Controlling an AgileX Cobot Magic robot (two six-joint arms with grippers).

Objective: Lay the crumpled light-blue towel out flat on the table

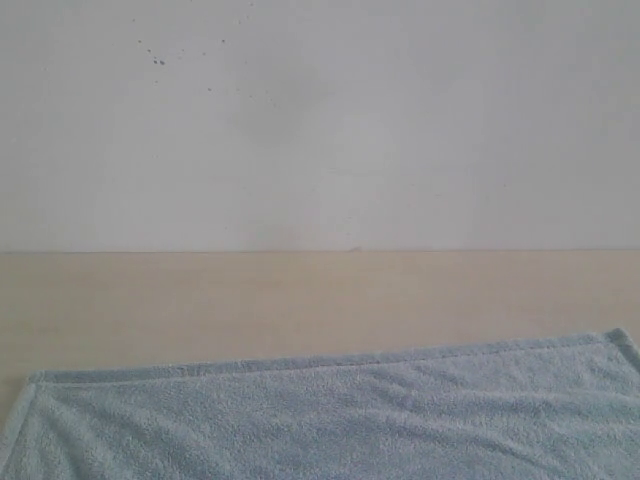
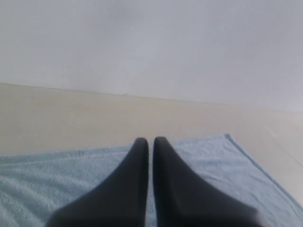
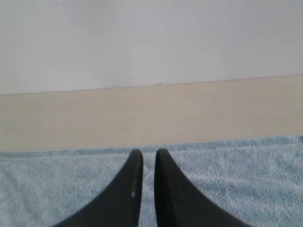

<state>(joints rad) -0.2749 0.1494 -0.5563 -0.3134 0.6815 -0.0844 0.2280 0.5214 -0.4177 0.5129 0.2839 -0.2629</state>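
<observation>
Across the near desk [image 1: 300, 300], the towel [image 1: 330, 420] lies spread, long axis side to side, far hem parallel to the wall [image 1: 400, 120]. Left claw [image 2: 150, 140] and right claw [image 3: 149, 152] hang directly above it, both closed and empty; neither is clearly nearer.

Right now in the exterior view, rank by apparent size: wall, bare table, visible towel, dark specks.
1. wall, about half the picture.
2. towel and bare table: too alike to rank; the towel is cropped and nearer.
3. dark specks.
</observation>
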